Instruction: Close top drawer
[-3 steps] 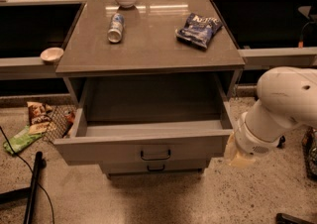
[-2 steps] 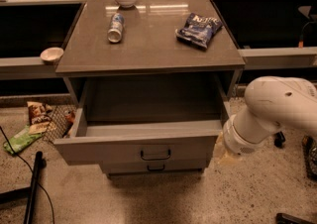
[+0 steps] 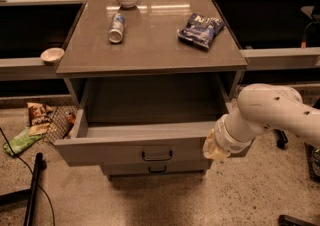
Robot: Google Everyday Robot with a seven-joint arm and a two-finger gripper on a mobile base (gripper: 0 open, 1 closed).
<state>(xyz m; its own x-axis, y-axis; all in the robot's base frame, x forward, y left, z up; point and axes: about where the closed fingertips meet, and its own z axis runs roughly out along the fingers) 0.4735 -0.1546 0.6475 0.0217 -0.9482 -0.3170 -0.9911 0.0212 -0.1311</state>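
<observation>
1. Plainly, the top drawer (image 3: 125,150) stands pulled well out of the cabinet (image 3: 75,87). Its front hangs forward over the middle drawer (image 3: 130,170), with the handle (image 3: 157,155) at the centre of the front.
2. The tool (image 3: 213,147) sits at the drawer's right front corner, at the end of the white arm (image 3: 270,110) that comes in from the right. It overlaps the front panel there, but I cannot tell whether it touches the panel or hangs just before it.
3. Whether the tool is wide or narrow cannot be told, though its working end is in view. Nothing shows in its hold.
4. As I judge it, the step in hand is lining up against the front for the push, and the closing itself is not yet done.
5. The next move calls for firm contact on the front and a straight push back into the cabinet. A push at the corner may skew the drawer, so one nearer the handle would run truer.
6. The can (image 3: 117,21) and bag (image 3: 201,30) on the surface (image 3: 150,50) lie clear of that path.
</observation>
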